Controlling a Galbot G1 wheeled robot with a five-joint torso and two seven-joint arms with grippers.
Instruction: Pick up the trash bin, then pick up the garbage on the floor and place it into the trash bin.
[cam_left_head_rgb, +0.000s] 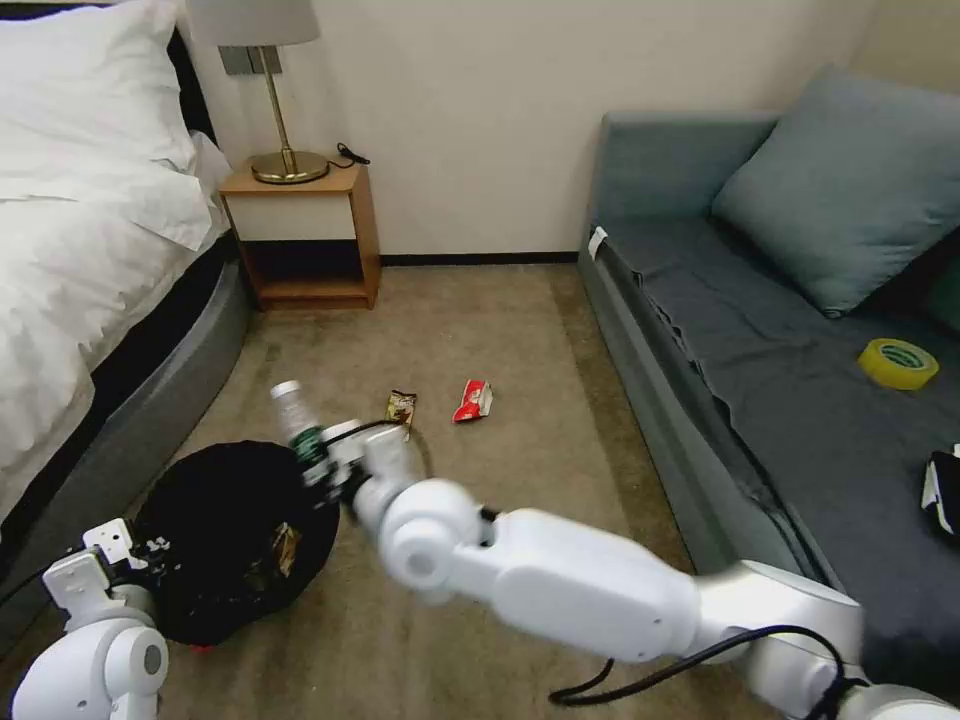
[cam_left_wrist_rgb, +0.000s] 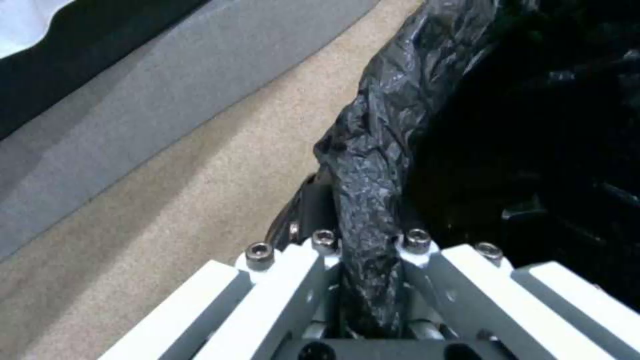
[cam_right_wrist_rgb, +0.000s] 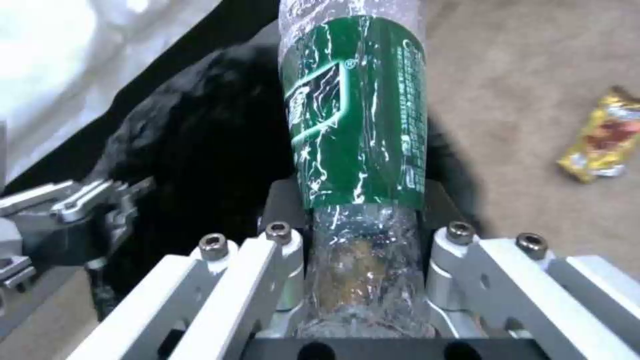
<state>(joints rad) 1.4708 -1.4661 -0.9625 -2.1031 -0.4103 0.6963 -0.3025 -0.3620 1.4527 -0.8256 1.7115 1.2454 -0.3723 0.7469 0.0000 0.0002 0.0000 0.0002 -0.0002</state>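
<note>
Head view: the right gripper (cam_left_head_rgb: 322, 462) is clamped on the clear bottle (cam_left_head_rgb: 297, 420) just over the far rim of the trash bin (cam_left_head_rgb: 225, 540); the left gripper (cam_left_head_rgb: 150, 556) grips the bin's left rim; a gold-brown packet (cam_left_head_rgb: 401, 408) and a red-white packet (cam_left_head_rgb: 473, 400) lie on the carpet (cam_left_head_rgb: 500, 330).

Left wrist view: its jaws pinch the black-bagged rim (cam_left_wrist_rgb: 373, 165).

Right wrist view: the green-labelled bottle (cam_right_wrist_rgb: 353, 115) sits squeezed between the fingers (cam_right_wrist_rgb: 280, 255); the bin (cam_right_wrist_rgb: 200, 150) lies behind it, the gold-brown packet (cam_right_wrist_rgb: 600, 140) beside it.

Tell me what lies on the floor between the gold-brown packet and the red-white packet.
Nothing: in the head view, bare carpet separates the gold-brown packet from the red-white packet.
</note>
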